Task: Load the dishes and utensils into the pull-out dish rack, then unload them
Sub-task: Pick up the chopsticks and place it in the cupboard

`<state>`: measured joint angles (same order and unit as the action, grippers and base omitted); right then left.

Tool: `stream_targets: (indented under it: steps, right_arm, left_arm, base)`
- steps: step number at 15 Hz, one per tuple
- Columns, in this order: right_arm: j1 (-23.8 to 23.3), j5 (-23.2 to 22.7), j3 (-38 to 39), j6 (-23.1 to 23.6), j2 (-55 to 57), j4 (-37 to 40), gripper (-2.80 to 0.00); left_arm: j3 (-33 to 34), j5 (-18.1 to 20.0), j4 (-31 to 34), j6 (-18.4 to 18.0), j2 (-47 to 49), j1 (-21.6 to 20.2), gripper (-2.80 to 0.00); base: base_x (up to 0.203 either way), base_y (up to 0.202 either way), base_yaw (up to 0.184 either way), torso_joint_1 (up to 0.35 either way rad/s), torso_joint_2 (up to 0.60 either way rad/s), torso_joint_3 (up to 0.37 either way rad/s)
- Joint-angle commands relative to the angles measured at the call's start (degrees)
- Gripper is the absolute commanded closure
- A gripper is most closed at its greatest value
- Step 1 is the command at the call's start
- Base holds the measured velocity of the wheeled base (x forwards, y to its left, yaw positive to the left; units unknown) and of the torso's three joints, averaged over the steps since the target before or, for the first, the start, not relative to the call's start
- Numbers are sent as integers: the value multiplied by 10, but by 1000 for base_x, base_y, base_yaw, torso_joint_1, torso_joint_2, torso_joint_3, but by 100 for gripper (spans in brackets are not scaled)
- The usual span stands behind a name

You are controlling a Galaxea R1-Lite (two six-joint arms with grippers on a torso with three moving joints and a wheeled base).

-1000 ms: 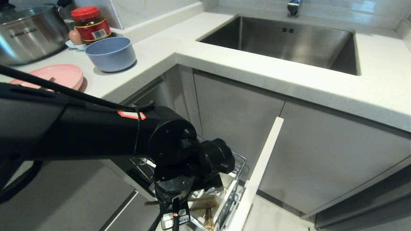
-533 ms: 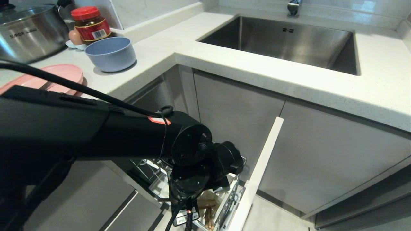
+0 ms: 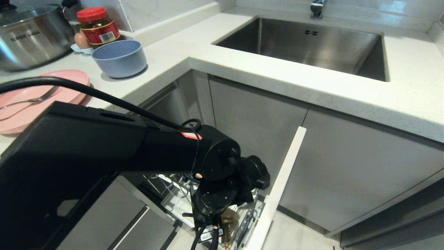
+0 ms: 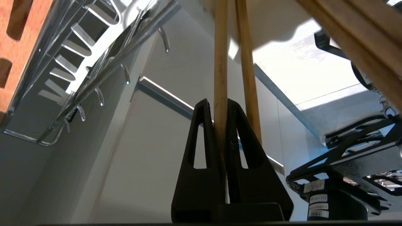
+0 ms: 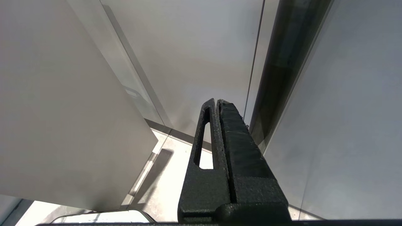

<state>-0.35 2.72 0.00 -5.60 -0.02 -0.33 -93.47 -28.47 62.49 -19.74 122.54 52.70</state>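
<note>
My left gripper point(image 4: 219, 105) is shut on a light wooden chopstick point(image 4: 220, 62). The second chopstick point(image 4: 246, 62) runs alongside it, behind one finger. The gripper is low, beside the chrome wire of the pull-out dish rack point(image 4: 94, 62). In the head view my left arm point(image 3: 138, 152) reaches down over the dish rack point(image 3: 173, 201) and hides the fingers; wooden stick ends point(image 3: 227, 229) show under the wrist. The pink plate point(image 3: 20, 104) lies on the counter with a silver fork point(image 3: 31, 100) on it. The pale-blue bowl point(image 3: 119, 57) stands behind it. My right gripper point(image 5: 217, 102) hangs shut and empty by the cabinet fronts.
The rack's white front panel point(image 3: 277, 187) stands out from the grey cabinets. A steel pot point(image 3: 31, 34), a red-lidded jar point(image 3: 98, 26) and an egg point(image 3: 81, 40) stand at the back left of the counter. The steel sink point(image 3: 312, 45) lies to the right.
My left arm has pushed further down and right over the rack with the chopsticks. This has uncovered more of the pink plate and the fork. The right arm has not moved.
</note>
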Motion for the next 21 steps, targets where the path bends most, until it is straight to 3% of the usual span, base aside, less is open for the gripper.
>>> stream_targets:
  steps: [1, 5, 6, 18, 21]
  right_arm:
    - [0, 0, 0, 0, -2, 0, 0]
    - [0, 0, 0, 0, -2, 0, 0]
    - [0, 0, 0, 0, -2, 0, 0]
    - [0, 0, 0, 0, -2, 0, 0]
    - [0, 0, 0, 0, -2, 0, 0]
  left_arm:
    - [-8, -2, 4, -1, 9, 0, 0]
    - [-9, -2, 3, 0, 10, 0, 0]
    - [-9, -3, 3, 0, 10, 0, -280]
    - [-28, -2, 1, 5, -10, 1, -280]
    - [-30, -18, 0, 5, -29, 7, -280]
  base:
    - [0, 0, 0, 0, 0, 0]
    - [0, 0, 0, 0, 0, 0]
    - [0, 0, 0, 0, 0, 0]
    - [0, 0, 0, 0, 0, 0]
    - [0, 0, 0, 0, 0, 0]
